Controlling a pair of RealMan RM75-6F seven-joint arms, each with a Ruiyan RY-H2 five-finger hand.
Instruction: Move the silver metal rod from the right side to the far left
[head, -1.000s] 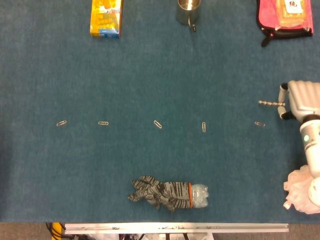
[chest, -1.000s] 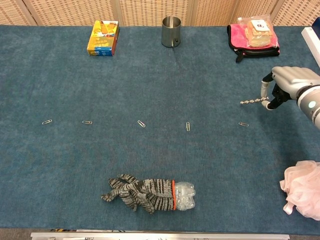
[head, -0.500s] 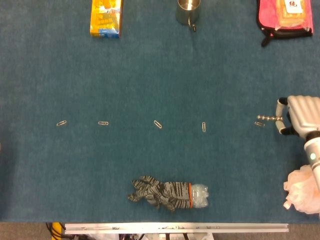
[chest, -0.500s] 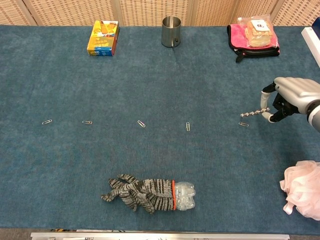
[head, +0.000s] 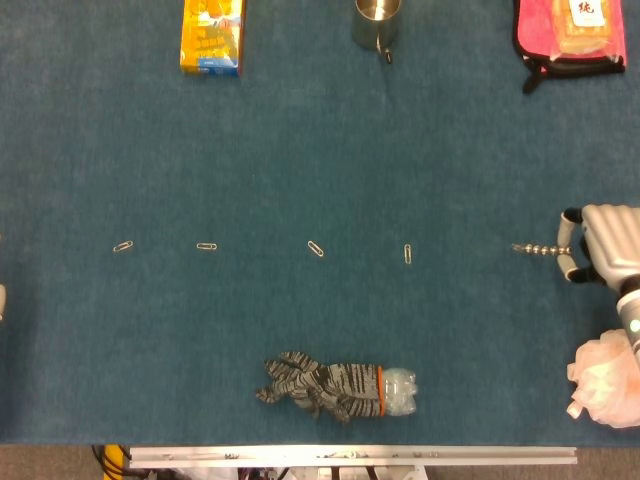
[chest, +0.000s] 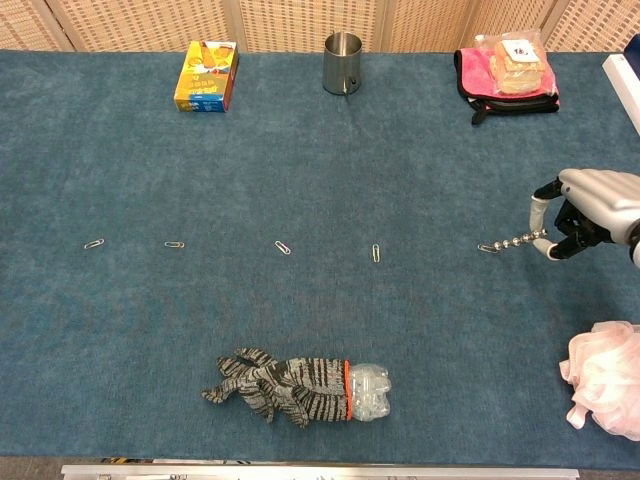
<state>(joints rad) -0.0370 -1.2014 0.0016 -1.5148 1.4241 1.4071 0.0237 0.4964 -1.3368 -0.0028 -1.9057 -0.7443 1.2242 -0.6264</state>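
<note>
Your right hand (chest: 585, 215) pinches the thin silver beaded metal rod (chest: 515, 241). Over the last sec it moved twd you; rod tip now at counter (chest: 400, 150) level, pointing left of hand. Haul leftward not begun. Left hand (head: 2, 300) barely in frame, can't tell its state.

A blue cloth-covered table (head: 300, 150) is seen from above. At its right edge the right hand (head: 603, 256) is seen, with the silver metal rod (head: 538, 249) pinched at its fingertips; the rod lies roughly level and points left. Five paper clips are laid in a row across the middle (head: 124, 246) (head: 207, 246) (head: 316, 248) (head: 408, 253). Along the far edge a yellow box (head: 212, 35), a metal cup (head: 377, 24) and a pink pouch (head: 568, 32) are placed. Near the front edge a striped glove (head: 318, 386) is pulled over a plastic bottle (head: 398, 390). A pink mesh sponge (head: 606, 384) is seen at the lower right. A pale sliver shows at the left edge, too little to identify.
</note>
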